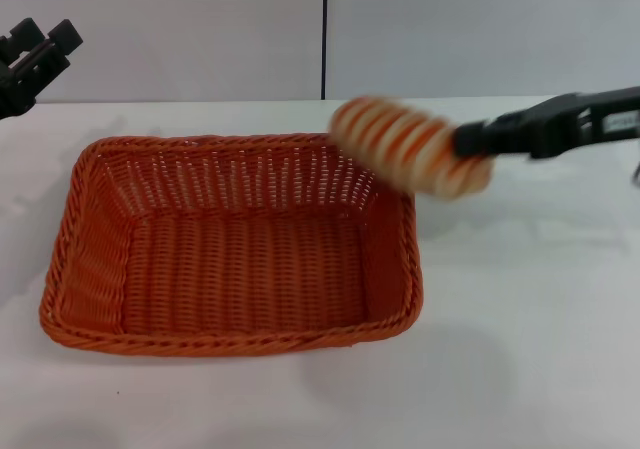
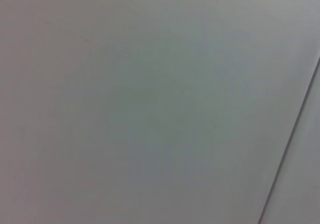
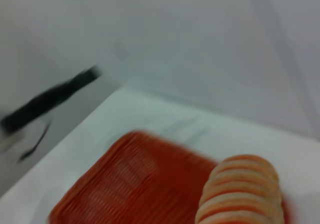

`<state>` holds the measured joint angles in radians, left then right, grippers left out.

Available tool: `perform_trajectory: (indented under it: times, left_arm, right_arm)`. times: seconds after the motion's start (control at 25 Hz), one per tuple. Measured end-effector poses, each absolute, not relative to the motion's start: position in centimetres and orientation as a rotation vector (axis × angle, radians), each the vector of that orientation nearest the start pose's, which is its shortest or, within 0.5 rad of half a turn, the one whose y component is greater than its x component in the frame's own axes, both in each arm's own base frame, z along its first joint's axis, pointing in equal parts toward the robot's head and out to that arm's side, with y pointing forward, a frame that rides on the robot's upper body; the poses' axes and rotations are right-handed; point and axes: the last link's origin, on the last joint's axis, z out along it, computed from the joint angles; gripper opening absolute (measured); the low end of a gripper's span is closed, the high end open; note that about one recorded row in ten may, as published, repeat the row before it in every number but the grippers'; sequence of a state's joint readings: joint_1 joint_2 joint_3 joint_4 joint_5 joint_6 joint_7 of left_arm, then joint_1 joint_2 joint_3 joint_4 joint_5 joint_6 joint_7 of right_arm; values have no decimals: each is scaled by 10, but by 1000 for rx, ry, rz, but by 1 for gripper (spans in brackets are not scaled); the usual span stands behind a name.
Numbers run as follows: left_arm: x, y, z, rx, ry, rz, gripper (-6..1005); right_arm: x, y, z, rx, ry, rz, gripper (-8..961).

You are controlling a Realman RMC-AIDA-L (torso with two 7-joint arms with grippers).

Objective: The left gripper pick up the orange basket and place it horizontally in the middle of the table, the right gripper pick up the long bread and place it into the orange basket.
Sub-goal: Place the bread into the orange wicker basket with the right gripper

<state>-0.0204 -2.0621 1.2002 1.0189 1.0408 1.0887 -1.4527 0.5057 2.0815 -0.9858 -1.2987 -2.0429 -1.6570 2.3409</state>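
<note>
Pale grey wall (image 1: 200, 29) behind, split by 1 dark vertical seam (image 1: 324, 34).

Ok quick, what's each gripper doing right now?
Left gripper: parked at the table's far left, holding nothing.
Right gripper: shut on the striped cream-and-orange long bread.

One orange basket (image 1: 230, 244); one long bread (image 1: 410, 147) (striped, blurred in the head view); one table (image 1: 520, 349); two grippers: left gripper (image 1: 35, 54) at far left edge, right gripper (image 1: 480, 141) at the loaf; nothing else countable.
</note>
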Motion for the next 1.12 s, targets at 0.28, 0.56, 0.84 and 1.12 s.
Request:
perform_trajectory:
  times: [0.28,0.56,0.84,1.12]
  left_arm:
    - [-299,293,73,-1927,-834,-1048,593]
    - [-299,290,70,-1938,-841,-1063,593]
    - [-299,289,69,-1941,-844,-1066,593]
    - [-297,288,67,-1953,-842,-1073,593]
  right_arm:
    - [145,329,9,-3009,896,251,108]
    - [140,325,-14,-3130,815,134,78]
    - [148,332,-16,-3124,719,175,67]
    - [152,341,-13,-3066,645,304,116]
